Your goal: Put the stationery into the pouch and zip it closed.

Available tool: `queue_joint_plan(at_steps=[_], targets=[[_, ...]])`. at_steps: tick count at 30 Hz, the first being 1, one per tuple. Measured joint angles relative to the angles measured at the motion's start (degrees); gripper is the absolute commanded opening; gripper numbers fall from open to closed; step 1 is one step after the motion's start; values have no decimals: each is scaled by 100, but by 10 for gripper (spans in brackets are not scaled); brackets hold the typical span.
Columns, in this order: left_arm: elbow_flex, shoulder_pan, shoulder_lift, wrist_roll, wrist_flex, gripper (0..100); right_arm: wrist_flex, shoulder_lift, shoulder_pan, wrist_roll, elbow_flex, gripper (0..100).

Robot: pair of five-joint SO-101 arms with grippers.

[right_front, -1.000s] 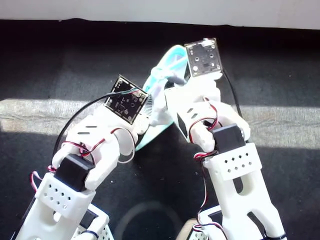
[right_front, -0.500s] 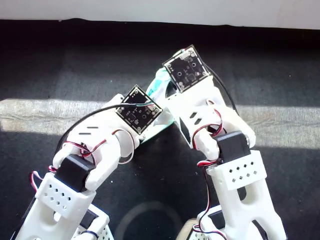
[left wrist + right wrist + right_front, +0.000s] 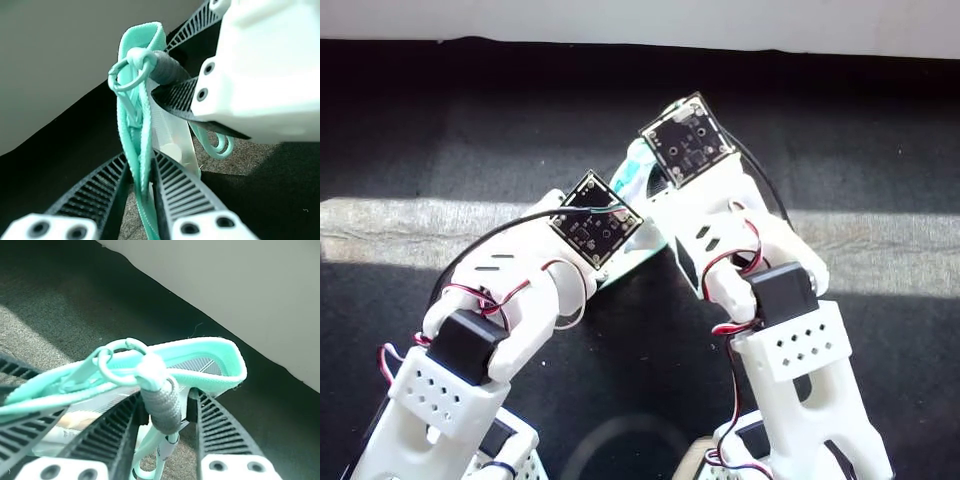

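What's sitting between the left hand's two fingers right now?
The teal edge of the pouch, pinched between the ribbed fingers of the left hand; the left wrist view shows it.

At centre the pouch (image 3: 636, 166), left hand (image 3: 142, 161) on its edge, right hand (image 3: 167, 407) on its zipper pull (image 3: 161, 399)

White arms (image 3: 500, 290), black ribbed fingers (image 3: 180, 185)

Pouch (image 3: 167, 130) interior apparently indistinct, obscured.
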Motion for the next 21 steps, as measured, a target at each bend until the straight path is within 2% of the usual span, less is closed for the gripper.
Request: queue_joint_plan(at_steps=[1, 7, 12, 21], targets=[[0, -9, 9, 0, 0, 10, 0, 0, -35, 0, -26, 0], [0, -18, 9, 0, 0, 10, 0, -44, -53, 167, -70, 7], [62, 18, 0, -9, -18, 10, 9, -440, 202, 229, -62, 7], [62, 44, -44, -18, 53, 10, -308, -334, 1125, 255, -62, 7]])
